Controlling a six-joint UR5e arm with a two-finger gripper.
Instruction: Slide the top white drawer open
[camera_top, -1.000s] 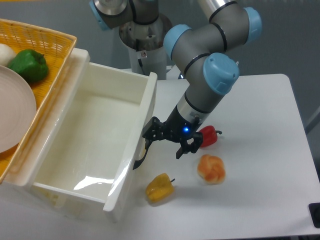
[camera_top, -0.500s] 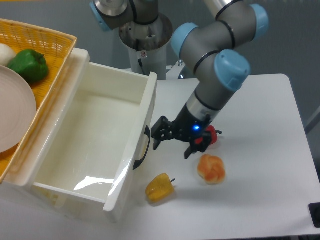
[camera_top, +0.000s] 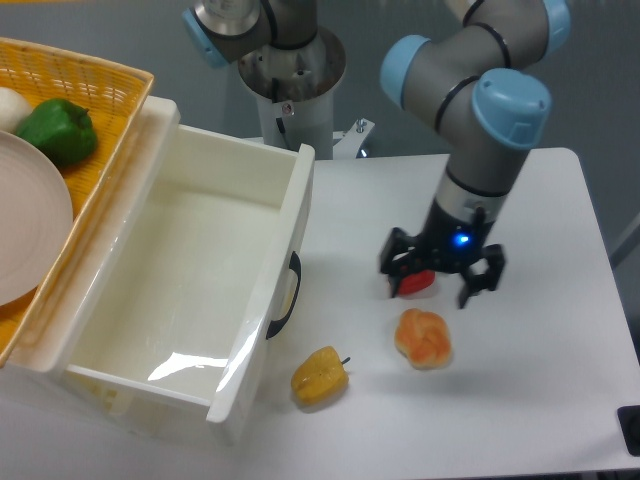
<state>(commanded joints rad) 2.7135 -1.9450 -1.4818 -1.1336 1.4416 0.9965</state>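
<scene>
From the fixed camera, the top drawer (camera_top: 180, 290) stands pulled far out over the left part of the table (camera_top: 540, 400), its inside bare and its black handle (camera_top: 287, 296) facing the middle, so the sliding looks done. The gripper (camera_top: 442, 281) hangs well apart from that handle, right of the middle, its fingers spread wide and holding nothing, above a red pepper (camera_top: 415, 282); an orange item (camera_top: 423, 338) and a yellow pepper (camera_top: 320, 375) lie nearer the front edge. Little seems left beyond pulling the arm clear.

White table (camera_top: 540, 400), grey wall (camera_top: 100, 30) behind, glare on the drawer's inside bottom, dark floor at right.
</scene>
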